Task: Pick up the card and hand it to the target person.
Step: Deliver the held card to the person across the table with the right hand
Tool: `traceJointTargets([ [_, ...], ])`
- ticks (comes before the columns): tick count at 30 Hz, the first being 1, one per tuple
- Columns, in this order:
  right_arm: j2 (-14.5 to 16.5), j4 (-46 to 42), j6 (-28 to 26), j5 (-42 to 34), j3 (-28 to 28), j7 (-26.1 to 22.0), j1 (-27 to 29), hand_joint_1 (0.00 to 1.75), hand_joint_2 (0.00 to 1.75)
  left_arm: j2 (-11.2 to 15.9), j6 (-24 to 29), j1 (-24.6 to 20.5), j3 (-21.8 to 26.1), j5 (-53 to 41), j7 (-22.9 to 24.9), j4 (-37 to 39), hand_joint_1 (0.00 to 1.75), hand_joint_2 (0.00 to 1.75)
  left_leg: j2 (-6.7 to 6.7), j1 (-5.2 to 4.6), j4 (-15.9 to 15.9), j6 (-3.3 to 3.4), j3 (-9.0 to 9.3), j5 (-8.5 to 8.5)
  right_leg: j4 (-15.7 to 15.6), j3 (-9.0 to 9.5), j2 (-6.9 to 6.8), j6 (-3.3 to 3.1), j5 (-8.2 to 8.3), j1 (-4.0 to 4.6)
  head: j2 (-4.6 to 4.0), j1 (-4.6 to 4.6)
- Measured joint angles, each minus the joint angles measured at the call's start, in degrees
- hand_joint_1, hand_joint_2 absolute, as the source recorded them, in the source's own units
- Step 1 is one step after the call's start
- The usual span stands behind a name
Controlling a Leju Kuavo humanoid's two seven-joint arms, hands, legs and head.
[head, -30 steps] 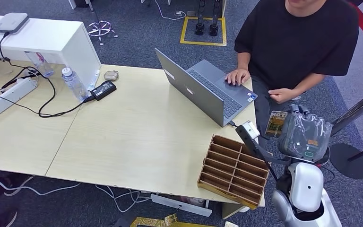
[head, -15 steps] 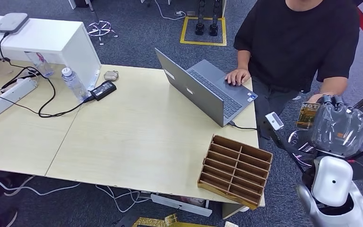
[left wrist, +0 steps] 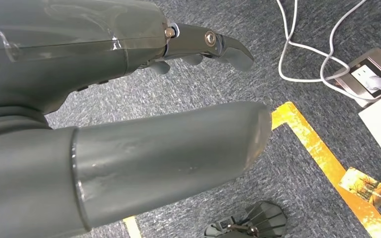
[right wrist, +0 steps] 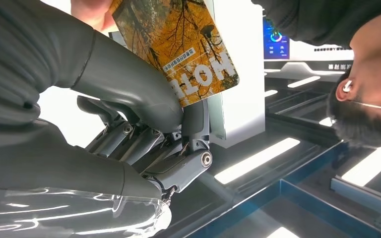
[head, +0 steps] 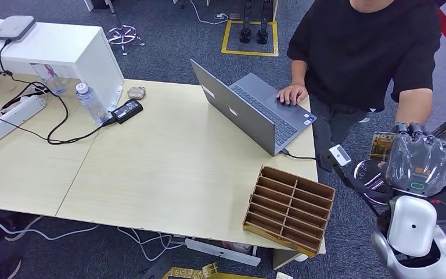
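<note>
Beside the desk's (head: 168, 174) far corner, the right robot hand (head: 416, 160) is raised toward the person (head: 366, 52) in the black shirt, and it pinches the card (head: 381, 145) between thumb and fingers. The right wrist view shows this grip closely: the thick thumb (right wrist: 129, 94) presses the orange card (right wrist: 178, 44) against the darker fingers (right wrist: 196, 124), and a fingertip of the person's hand (right wrist: 92, 11) seems to touch the card's far edge. From the head view, the person's forearm (head: 412, 107) comes down right to the robot hand, so the handover seems to be under way, though whether the person has a firm hold cannot be told.

The left robot hand (left wrist: 129, 124) hangs over the carpet, fingers loosely apart and holding nothing. Another card-like piece (left wrist: 364, 187) lies on the floor near yellow tape (left wrist: 322, 158).

The chief risk, in my judgement, is timing. If the thumb lifts before the person grips properly, the thin card would slip and fall to the floor. If the pinch stays tight while the person pulls, the card could bend or be jerked free. The card is held by a small part of it only, so any tug or sideways sweep of the arm may twist it out of the pinch.
</note>
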Motion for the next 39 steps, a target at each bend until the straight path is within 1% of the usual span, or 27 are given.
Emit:
traceJointTargets([
  [2,0.0,0.21,-0.05,0.0,0.0,-0.01,0.23,1.57,1.75,0.01,-0.01,-0.01,-0.02,0.0,0.0,0.0,0.0,0.0,0.0,0.0,0.0,0.0,0.0,0.0,0.0,0.0,0.0,0.0,0.0,0.0,0.0,0.0],
  [3,0.0,0.32,-0.06,0.0,0.0,0.0,0.34,1.48,1.75,0.01,-0.02,-0.01,-0.04,0.0,0.0,0.0,0.0,0.0,0.0,0.0,0.0,0.0,0.0,0.0,0.0,0.0,0.0,0.0,0.0,0.0,0.0,0.0],
  [4,0.0,0.44,-0.05,0.0,0.0,0.01,0.45,1.26,1.75,0.01,-0.04,-0.01,-0.07,0.0,0.0,0.0,0.0,0.0,0.0,0.0,0.0,0.0,0.0,0.0,0.0,0.0,0.0,0.0,0.0,0.0,0.0,0.0],
  [6,0.0,0.68,0.01,0.0,0.0,0.01,0.64,0.53,1.75,0.01,-0.16,-0.01,-0.18,-0.02,0.0,0.0,0.0,0.0,0.0,0.0,0.0,0.0,0.0,0.0,0.0,-0.01,0.0,0.0,0.0,0.0,0.0,0.0],
  [7,0.0,0.79,0.06,0.0,0.0,0.01,0.74,0.21,1.75,0.02,-0.25,-0.02,-0.24,-0.02,0.0,0.0,0.0,0.0,0.0,0.0,0.0,0.0,0.0,0.0,0.0,-0.01,0.0,0.0,0.0,0.0,0.0,0.0],
  [8,0.0,0.9,0.13,0.0,0.0,0.01,0.84,0.01,1.75,0.02,-0.31,-0.02,-0.3,-0.02,0.0,0.0,0.0,0.0,0.0,0.0,0.0,0.0,0.0,0.0,0.0,-0.01,0.0,0.0,0.0,0.0,0.0,0.0],
  [11,0.04,1.21,0.7,0.0,-0.01,0.01,1.31,0.0,1.75,0.02,-0.35,-0.02,-0.4,-0.02,0.01,0.0,0.0,0.0,0.0,0.0,0.0,0.0,0.0,0.0,0.0,0.0,0.0,0.0,0.0,0.0,0.0,0.0],
  [15,0.34,1.46,1.09,0.0,-0.07,0.01,2.25,0.0,0.0,0.02,-0.34,-0.02,-0.42,0.0,0.08,0.0,0.0,0.0,0.0,0.0,0.0,0.0,0.0,0.0,0.0,0.0,0.0,0.0,0.0,0.0,0.0,0.0],
  [18,1.41,1.62,-0.76,-0.17,-0.62,-0.61,3.32,0.0,0.0,0.02,-0.29,0.0,-0.42,0.07,0.14,0.0,0.0,0.0,0.0,0.0,-0.01,0.0,-0.01,0.0,0.0,0.0,0.0,0.0,0.0,0.0,0.0,-0.01],
  [20,2.89,1.63,-3.77,-1.03,-1.63,-2.2,4.27,0.0,0.0,0.0,-0.14,0.05,-0.42,0.32,0.15,0.0,0.0,0.0,0.0,0.01,-0.01,0.0,-0.02,0.0,0.01,0.0,0.0,0.0,0.0,0.01,0.0,-0.01],
  [26,9.15,0.73,-13.59,-6.87,-4.96,-7.88,7.23,0.0,0.0,-0.43,1.0,0.6,-0.42,1.48,0.36,0.0,0.0,0.0,0.0,0.02,-0.03,0.0,-0.02,0.0,0.01,0.0,-0.01,-0.01,-0.01,0.02,0.0,-0.01],
  [29,12.18,-0.66,-17.19,-9.8,-5.91,-9.82,8.88,0.0,0.0,-0.71,1.45,0.72,-0.42,1.97,0.74,0.0,0.0,0.0,0.0,0.02,-0.03,0.0,-0.02,0.0,0.01,0.0,-0.01,-0.01,-0.01,0.02,0.0,-0.01],
  [31,13.6,-1.8,-19.48,-13.15,-6.11,-10.82,10.14,0.0,0.0,-0.78,1.65,0.75,-0.42,2.25,1.05,0.0,0.0,0.0,0.0,0.02,-0.03,0.0,-0.02,0.0,0.01,0.0,-0.01,-0.01,-0.01,0.01,0.0,-0.01],
  [35,16.18,-3.95,-26.07,-24.52,-6.05,-14.29,13.83,0.0,0.0,-0.84,2.24,0.77,-0.4,2.97,1.79,0.0,0.0,0.0,0.0,0.02,-0.03,0.0,-0.02,0.0,0.0,0.0,-0.01,-0.01,-0.01,0.01,0.0,-0.01],
  [37,17.27,-4.29,-28.65,-29.86,-5.96,-16.83,15.8,0.0,0.87,-0.89,2.45,0.78,-0.36,3.18,1.97,0.0,0.0,0.0,0.0,0.02,-0.03,0.0,-0.02,-0.01,0.0,0.0,-0.01,-0.01,-0.01,0.01,0.0,-0.01],
  [39,18.42,-4.43,-29.77,-34.83,-5.93,-20.47,17.8,0.0,1.75,-0.92,2.54,0.79,-0.33,3.35,1.89,0.0,0.0,0.0,0.0,0.02,-0.04,0.0,-0.02,-0.01,0.0,-0.01,-0.01,-0.02,-0.02,0.02,0.0,0.0],
])
